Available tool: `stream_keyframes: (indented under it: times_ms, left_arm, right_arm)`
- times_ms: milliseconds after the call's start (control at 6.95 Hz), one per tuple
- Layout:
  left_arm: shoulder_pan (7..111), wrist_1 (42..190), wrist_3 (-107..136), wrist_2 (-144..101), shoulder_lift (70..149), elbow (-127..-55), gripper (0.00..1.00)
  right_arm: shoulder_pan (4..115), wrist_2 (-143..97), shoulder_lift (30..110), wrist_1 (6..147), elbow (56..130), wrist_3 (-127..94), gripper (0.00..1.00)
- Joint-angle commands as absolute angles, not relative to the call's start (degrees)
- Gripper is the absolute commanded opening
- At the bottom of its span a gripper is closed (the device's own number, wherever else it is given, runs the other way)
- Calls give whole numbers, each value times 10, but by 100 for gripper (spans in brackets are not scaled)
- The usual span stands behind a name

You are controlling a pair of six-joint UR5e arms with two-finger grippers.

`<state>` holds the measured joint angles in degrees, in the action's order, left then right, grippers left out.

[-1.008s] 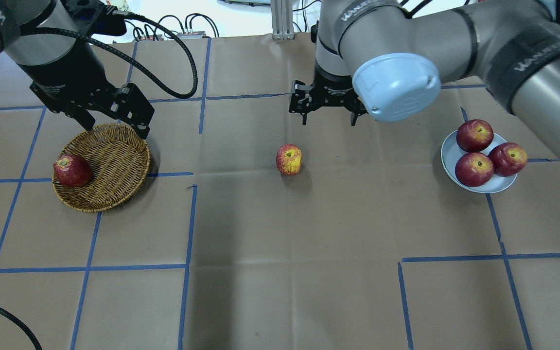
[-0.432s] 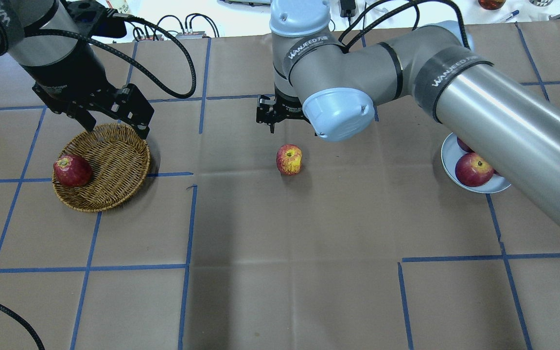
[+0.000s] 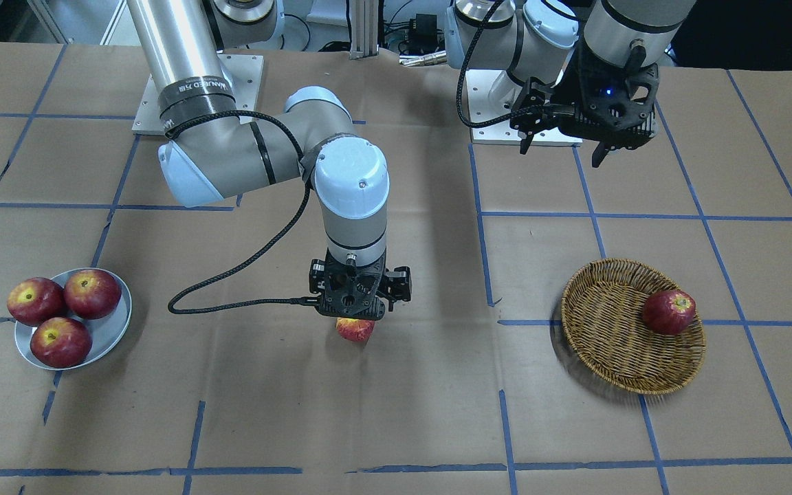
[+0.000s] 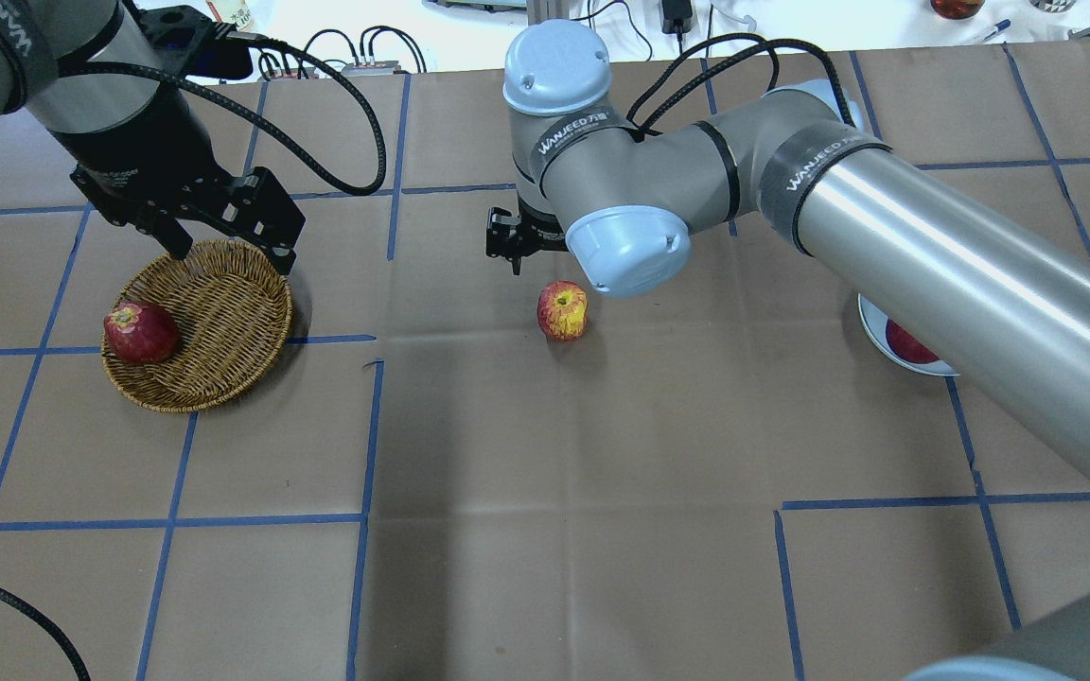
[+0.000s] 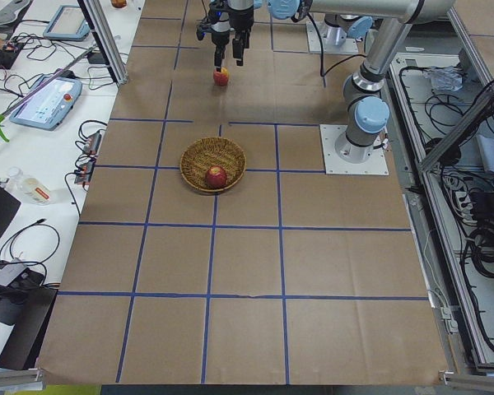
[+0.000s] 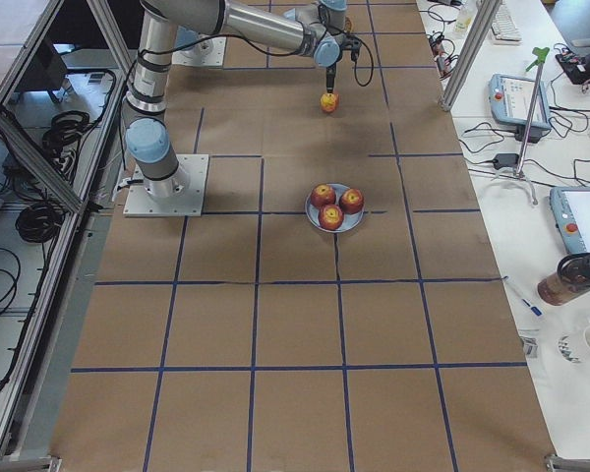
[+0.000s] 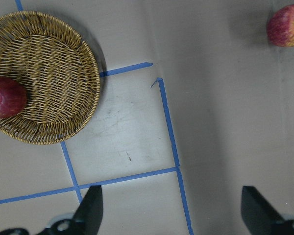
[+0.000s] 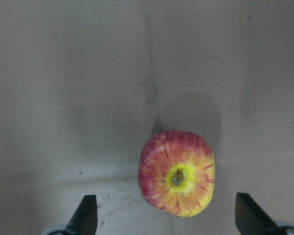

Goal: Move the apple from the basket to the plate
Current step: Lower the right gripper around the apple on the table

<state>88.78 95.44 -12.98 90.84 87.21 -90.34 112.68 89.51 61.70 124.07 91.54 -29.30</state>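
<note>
At the bottom edge of the right wrist view, the right gripper [image 8: 168, 219] stands spread, directly above the apple [image 8: 176, 172]. It sits stem-up on the table [image 4: 545, 454] at mid-frame, between basket [image 4: 223, 312] and plate [image 3: 111, 330]. The left gripper [image 4: 230, 253], also spread, is farther off.

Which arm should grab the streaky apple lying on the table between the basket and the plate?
Right. The right gripper hangs open directly over the apple, which its wrist view shows centred between the fingers. The left gripper is open too, but off by the basket.
</note>
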Motion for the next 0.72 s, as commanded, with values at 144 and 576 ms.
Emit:
stream_keyframes:
  times_ms: [144, 576]
  left_arm:
    - [888, 953, -128, 908, 877, -905, 99]
    - [888, 953, -128, 908, 875, -905, 99]
  right_arm:
    - [1125, 896, 586, 1311, 953, -291, 100]
    - [1122, 923, 567, 1330, 947, -283, 100]
